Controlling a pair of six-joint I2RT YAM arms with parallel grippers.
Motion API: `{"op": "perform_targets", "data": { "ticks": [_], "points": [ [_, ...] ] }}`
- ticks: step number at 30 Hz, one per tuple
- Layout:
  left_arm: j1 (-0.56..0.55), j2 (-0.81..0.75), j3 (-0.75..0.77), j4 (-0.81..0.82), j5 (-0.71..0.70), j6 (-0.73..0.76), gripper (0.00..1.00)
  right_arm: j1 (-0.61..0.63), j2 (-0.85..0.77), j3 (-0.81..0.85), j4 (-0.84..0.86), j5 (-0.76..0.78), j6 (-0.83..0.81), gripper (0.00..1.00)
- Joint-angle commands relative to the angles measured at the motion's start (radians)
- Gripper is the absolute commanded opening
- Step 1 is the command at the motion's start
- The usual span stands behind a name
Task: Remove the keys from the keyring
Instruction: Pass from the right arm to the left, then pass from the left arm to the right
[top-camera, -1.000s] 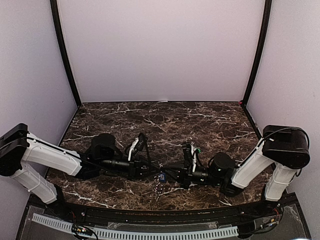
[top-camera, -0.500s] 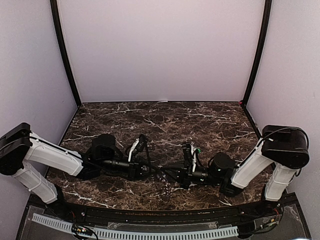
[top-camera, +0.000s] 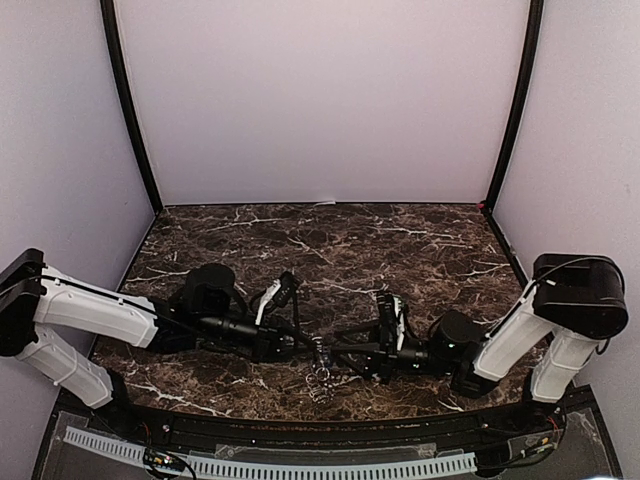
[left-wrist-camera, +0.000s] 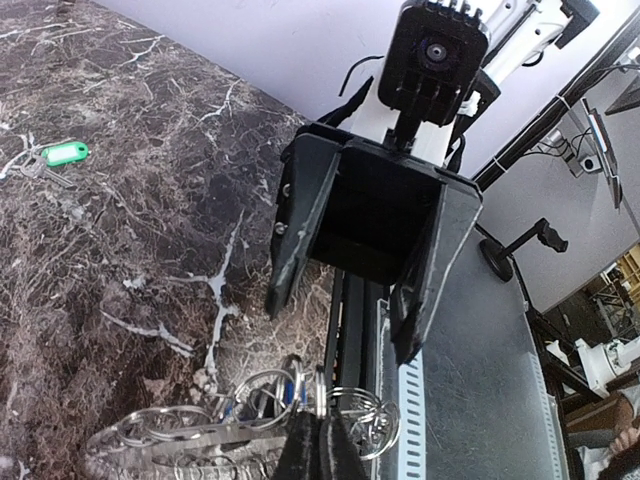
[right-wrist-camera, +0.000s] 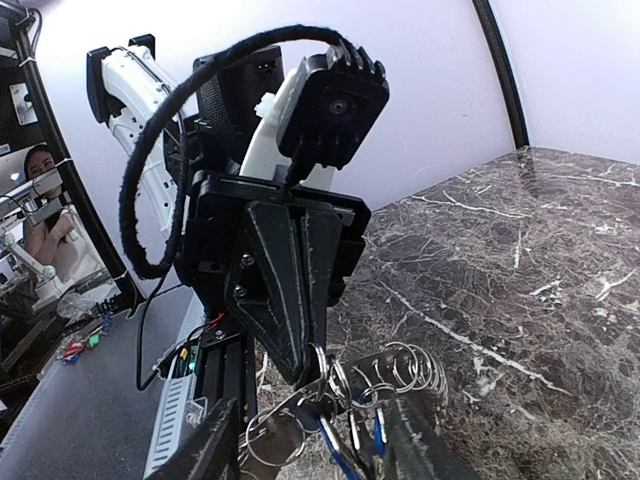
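Right wrist view: left end effector (right-wrist-camera: 300, 370) is pressed together, pinching the keyring (right-wrist-camera: 385, 372) low over the bench (right-wrist-camera: 520, 300). Your right end effector (left-wrist-camera: 340, 325) is spread and faces it head-on, ring bunch just ahead. Right is the free arm. Keyring looks like tangled silvery wire loops, with blue keys (right-wrist-camera: 335, 445) dangling under. Green key (left-wrist-camera: 60, 153) lies well apart on the bench.
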Motion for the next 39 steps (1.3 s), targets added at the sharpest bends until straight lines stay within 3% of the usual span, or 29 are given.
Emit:
{"op": "perform_targets", "data": {
  "ticks": [1, 6, 8, 11, 17, 30, 39],
  "points": [
    [0.008, -0.062, 0.077, -0.164, 0.036, 0.056, 0.0, -0.012, -0.079, -0.019, -0.007, -0.015, -0.013, 0.51],
    [0.018, -0.06, 0.198, -0.455, 0.071, 0.15, 0.0, -0.02, -0.173, 0.009, -0.224, -0.064, -0.044, 0.52],
    [0.019, -0.048, 0.251, -0.582, 0.073, 0.197, 0.0, -0.021, -0.213, 0.057, -0.389, -0.088, -0.063, 0.51],
    [0.019, -0.035, 0.314, -0.742, 0.057, 0.263, 0.0, -0.022, -0.261, 0.135, -0.629, -0.112, -0.079, 0.43],
    [0.019, 0.021, 0.433, -1.001, -0.013, 0.394, 0.0, -0.043, -0.311, 0.204, -0.807, -0.184, -0.033, 0.33],
    [0.019, 0.043, 0.483, -1.066, 0.003, 0.469, 0.0, -0.062, -0.246, 0.289, -0.776, -0.303, 0.063, 0.17],
    [0.019, 0.046, 0.49, -1.072, 0.009, 0.472, 0.0, -0.062, -0.194, 0.336, -0.769, -0.353, 0.068, 0.16]
  ]
}}
